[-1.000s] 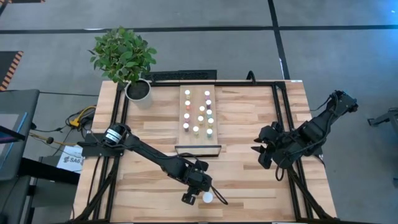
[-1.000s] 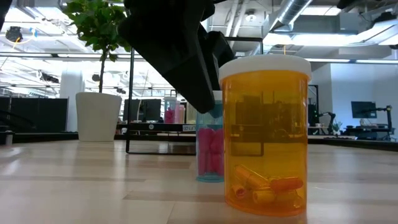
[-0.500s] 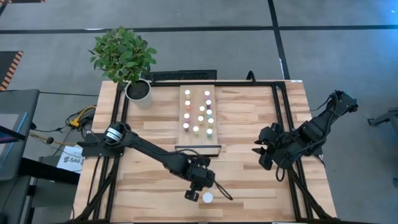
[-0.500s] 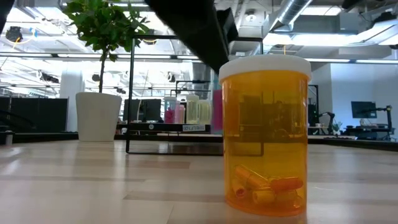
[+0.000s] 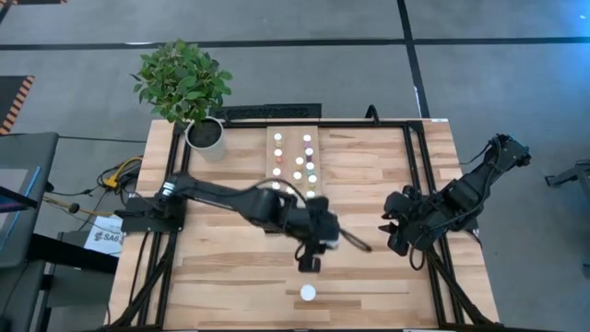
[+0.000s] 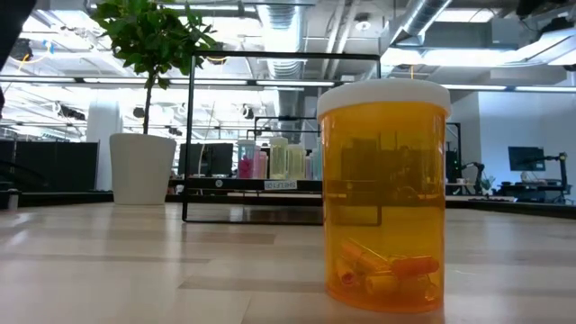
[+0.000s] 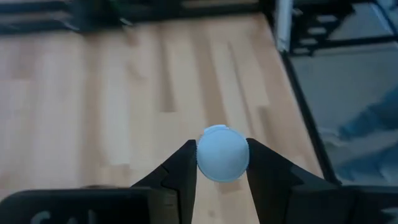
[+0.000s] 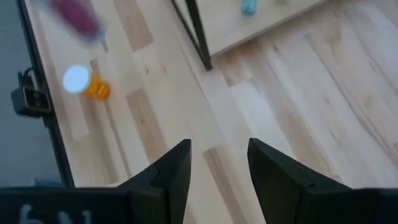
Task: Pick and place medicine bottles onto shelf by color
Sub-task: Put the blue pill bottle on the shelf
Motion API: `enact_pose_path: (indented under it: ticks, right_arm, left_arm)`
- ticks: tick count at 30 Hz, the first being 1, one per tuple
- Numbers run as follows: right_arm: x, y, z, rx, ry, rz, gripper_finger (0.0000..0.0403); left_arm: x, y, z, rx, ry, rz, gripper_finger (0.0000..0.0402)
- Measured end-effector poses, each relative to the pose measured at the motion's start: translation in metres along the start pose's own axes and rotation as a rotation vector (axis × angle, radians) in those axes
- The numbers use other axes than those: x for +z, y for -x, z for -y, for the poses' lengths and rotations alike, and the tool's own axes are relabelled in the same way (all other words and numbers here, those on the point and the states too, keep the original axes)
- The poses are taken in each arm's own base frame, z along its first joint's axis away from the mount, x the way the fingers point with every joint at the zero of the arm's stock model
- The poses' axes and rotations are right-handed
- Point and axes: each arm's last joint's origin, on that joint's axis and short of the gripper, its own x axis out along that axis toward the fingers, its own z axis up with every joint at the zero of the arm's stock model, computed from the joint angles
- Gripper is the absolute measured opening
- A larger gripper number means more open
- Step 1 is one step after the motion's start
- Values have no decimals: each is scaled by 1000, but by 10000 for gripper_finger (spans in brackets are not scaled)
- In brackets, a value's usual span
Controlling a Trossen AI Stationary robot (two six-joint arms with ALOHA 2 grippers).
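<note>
Up over the desk (image 5: 221, 267), the left end effector (image 7: 221, 163) pinches a small bottle (image 7: 222, 154) between its two fingers; only the bottle's pale round cap faces the wrist camera, so its body colour cannot be told. From above, this left end effector (image 5: 309, 261) hangs just off the dark-framed near end of the shelf (image 5: 293, 161), on the side away from the plant (image 5: 184, 83).

Farther from the shelf, close to the desk's front edge, the big orange bottle (image 5: 307, 293) stands upright with its white cap on, apart from the left end effector. At desk height it shows loose orange capsules in its bottom (image 6: 384, 229).

On the shelf, rows of small bottles (image 5: 297, 166) stand upright.

Well to the right of the shelf, the right end effector (image 5: 392, 231) hovers with its fingers moderately spread and nothing between them (image 8: 217, 163).
</note>
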Motion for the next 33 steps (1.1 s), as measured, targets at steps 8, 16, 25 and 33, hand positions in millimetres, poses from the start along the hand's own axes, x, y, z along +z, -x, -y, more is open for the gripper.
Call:
enact_pose_path:
  ticks: [8,16,25,33]
  right_arm:
    - [-1,0,0,15,115,-22,179]
    - [1,-1,0,10,165,-16,179]
    - [14,-6,10,-76,95,53,179]
    - [26,-11,20,-128,22,73,179]
  left_arm:
    - [18,54,-40,148,84,12,103]
    - [-14,50,-91,218,151,-297,101]
    - [-42,34,-141,124,82,-456,99]
    - [-61,34,-166,-19,115,-530,99]
